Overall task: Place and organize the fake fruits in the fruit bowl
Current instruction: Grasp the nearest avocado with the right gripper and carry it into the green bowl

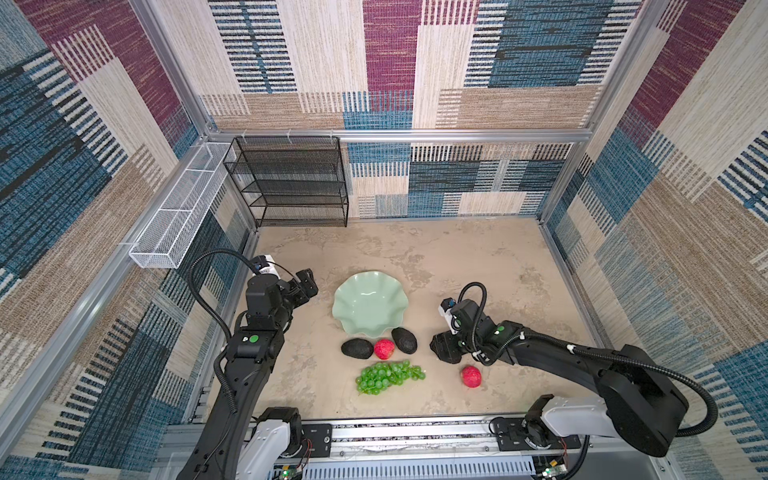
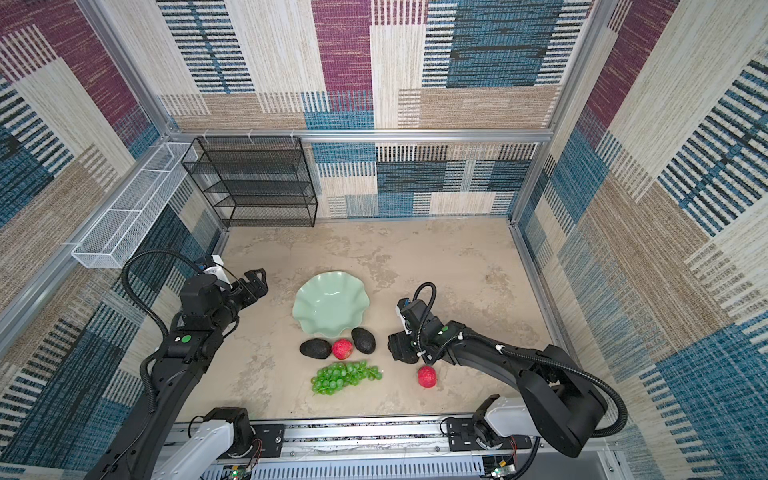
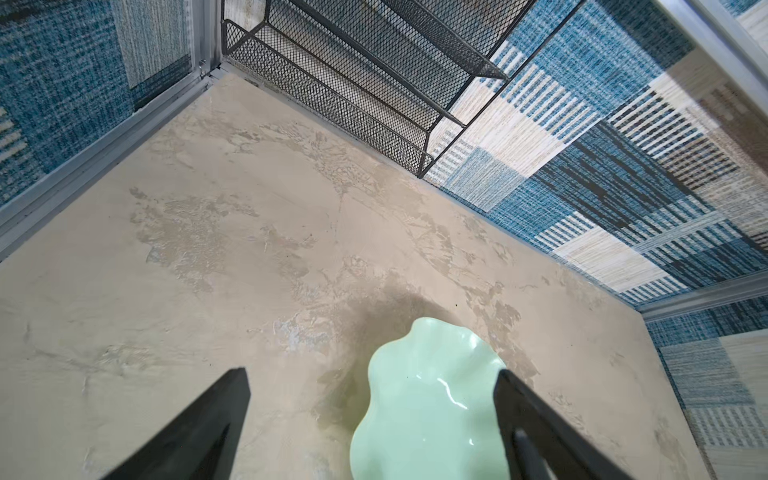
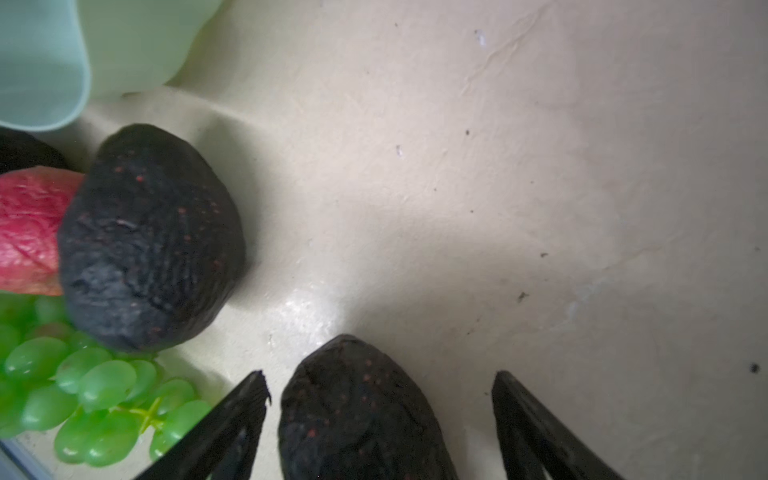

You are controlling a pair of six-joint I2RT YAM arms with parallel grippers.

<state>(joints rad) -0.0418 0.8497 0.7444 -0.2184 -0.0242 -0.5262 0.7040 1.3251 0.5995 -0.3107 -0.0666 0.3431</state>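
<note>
The right gripper [image 4: 380, 376] sits low on the table [image 1: 478, 257], to the near right of the fruit bowl [image 1: 370, 305], straddling an avocado [image 4: 357, 419]. Its jaws are partly open: one finger [image 4: 237, 415] is just beside the skin, the other stands apart with bare table between, so nothing is gripped yet. The avocado's long axis appears to run along the reach, narrow end pointing away, so the jaws would close across its short width. The empty bowl lies to the far left, past a second avocado [image 1: 404, 340]. The left gripper [image 1: 309, 279] hovers wide open and empty just left of the bowl. The right arm is clearly nearer this fruit.
</note>
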